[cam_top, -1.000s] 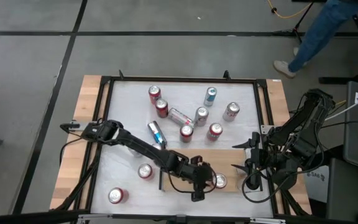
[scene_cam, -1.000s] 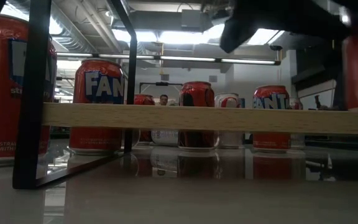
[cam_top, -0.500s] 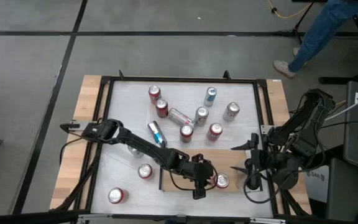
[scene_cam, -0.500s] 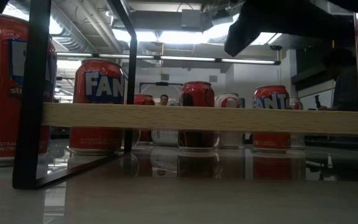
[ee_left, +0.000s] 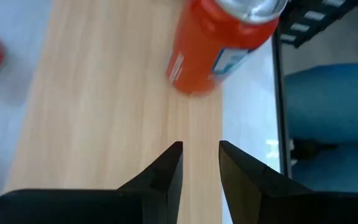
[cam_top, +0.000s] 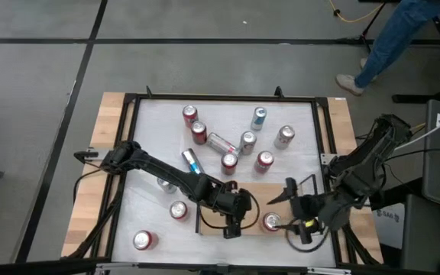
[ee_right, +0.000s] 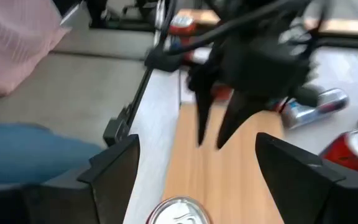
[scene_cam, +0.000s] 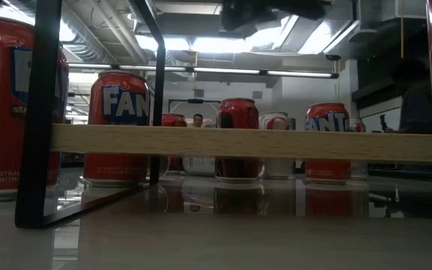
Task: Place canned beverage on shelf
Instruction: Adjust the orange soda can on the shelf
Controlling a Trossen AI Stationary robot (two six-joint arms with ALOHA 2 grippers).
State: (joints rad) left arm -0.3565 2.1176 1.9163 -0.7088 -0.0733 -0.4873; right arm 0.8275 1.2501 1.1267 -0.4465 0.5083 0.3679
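Left gripper [cam_top: 230, 227]: withdrawn leftward from the red can [cam_top: 271, 222], which now stands free on the shelf [cam_top: 254, 192]. Right gripper [cam_top: 286, 211]: moved in from the bench edge toward that can.

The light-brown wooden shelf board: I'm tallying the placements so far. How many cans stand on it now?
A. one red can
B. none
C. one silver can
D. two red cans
A: on the light-brown wooden shelf board, the high view shows only a single upright red can, with the left gripper empty beside it and the right gripper open next to it.
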